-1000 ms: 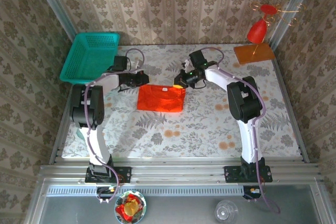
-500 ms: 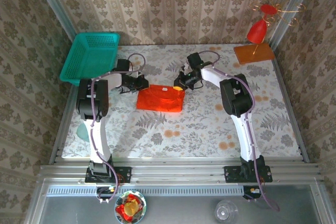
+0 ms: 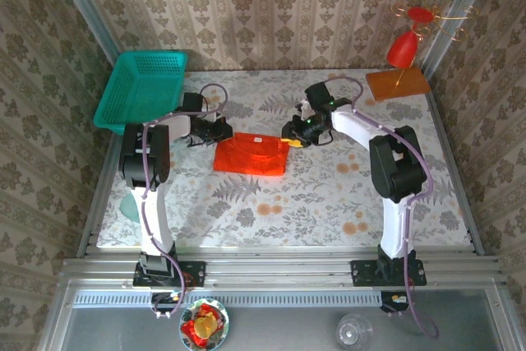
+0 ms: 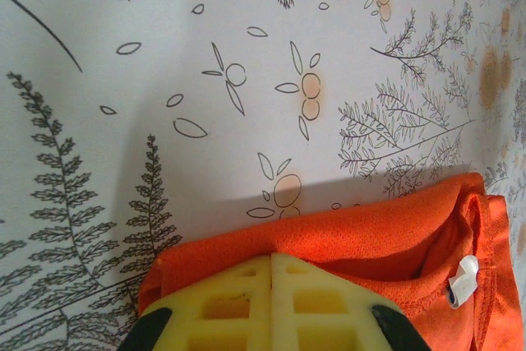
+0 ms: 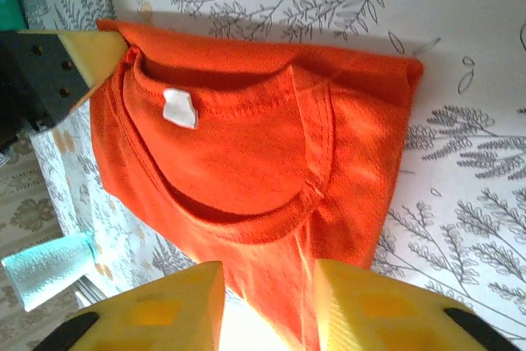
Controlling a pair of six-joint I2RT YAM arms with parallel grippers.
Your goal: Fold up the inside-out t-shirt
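Note:
The inside-out t-shirt lies folded into a bright orange rectangle on the patterned table, its collar and white tag facing up. My left gripper is at the shirt's far left corner. Its yellow jaws are pressed together, with the cloth's edge drawn up to their tips. My right gripper hovers at the far right corner. In the right wrist view its jaws stand apart over the cloth, gripping nothing. The left gripper's fingertip touches the opposite corner there.
A teal basket sits at the back left. A red ornament on a wooden base stands at the back right. Walls close in on the table on three sides. A small bowl and a glass are below the rail.
My right gripper has opened, let go of the shirt's right corner and drawn slightly right and nearer. The left gripper stays shut at the left corner.

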